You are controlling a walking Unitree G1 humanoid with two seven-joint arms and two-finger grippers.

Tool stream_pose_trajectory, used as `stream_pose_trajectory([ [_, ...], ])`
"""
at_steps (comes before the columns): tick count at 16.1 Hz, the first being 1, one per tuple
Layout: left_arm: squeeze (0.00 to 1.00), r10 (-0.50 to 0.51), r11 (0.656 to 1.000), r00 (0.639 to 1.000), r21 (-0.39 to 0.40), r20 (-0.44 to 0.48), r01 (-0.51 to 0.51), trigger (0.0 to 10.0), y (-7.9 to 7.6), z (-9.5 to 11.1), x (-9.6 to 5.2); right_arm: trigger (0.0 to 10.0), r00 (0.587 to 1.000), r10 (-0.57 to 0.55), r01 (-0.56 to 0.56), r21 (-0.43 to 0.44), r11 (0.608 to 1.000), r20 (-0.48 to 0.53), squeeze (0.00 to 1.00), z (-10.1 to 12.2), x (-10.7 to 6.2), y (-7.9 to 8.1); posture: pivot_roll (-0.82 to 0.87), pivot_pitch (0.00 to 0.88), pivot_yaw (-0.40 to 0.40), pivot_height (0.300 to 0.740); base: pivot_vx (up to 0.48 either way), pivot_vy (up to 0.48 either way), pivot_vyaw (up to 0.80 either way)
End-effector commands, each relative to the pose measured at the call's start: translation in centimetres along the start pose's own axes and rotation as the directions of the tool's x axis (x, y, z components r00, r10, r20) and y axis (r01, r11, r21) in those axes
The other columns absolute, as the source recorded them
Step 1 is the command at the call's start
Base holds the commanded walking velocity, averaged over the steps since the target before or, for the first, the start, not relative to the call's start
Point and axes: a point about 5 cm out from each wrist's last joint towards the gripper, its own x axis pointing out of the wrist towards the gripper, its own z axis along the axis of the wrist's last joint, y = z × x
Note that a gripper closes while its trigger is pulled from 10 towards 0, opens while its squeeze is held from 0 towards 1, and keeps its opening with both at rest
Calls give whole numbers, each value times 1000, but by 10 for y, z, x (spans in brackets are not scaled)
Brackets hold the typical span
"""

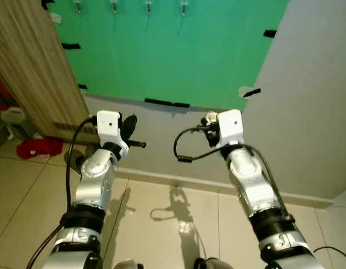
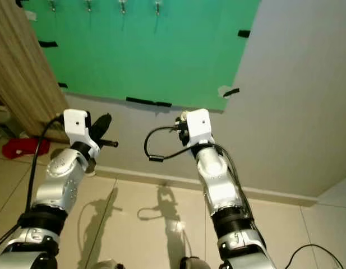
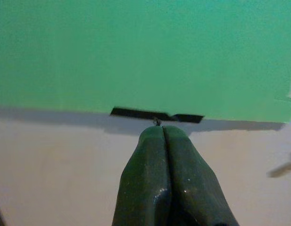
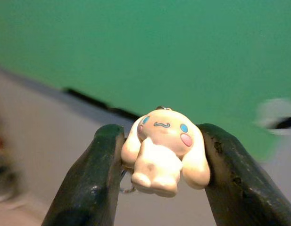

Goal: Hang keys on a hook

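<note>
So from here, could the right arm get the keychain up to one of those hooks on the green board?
Probably not yet. The right gripper holds the keychain charm low, below the green board; the hooks sit far above. Nothing blocks the way.

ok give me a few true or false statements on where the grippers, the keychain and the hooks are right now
1. The right gripper is clamped on a cream cartoon keychain charm. True.
2. The left gripper has its fingers spread wide apart. False: the fingers are pressed together, with nothing visibly held.
3. The charm already hangs from a hook. False: it sits between the right gripper's fingers, well below the hooks.
4. A row of hooks is on the green board, near its top edge. True.
5. The green board is fixed with black tape along its lower edge. True.
6. The floor below the arms is carpeted. False: it is pale tile.
</note>
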Motion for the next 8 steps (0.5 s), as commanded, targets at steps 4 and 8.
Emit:
stream_pose_trajectory([
  [4,0,106,994,992,-24,-71,-108,10000,3,-18,-6,10000,989,-35,115,-611,783,142,0,-5,-3,-6,-25,18,6,740,0,0,0],
  [8,0,81,992,994,99,-77,-74,10000,-2,-34,-33,10000,916,-171,373,-613,696,363,0,-9,-42,-38,-31,19,-23,740,0,0,0],
])
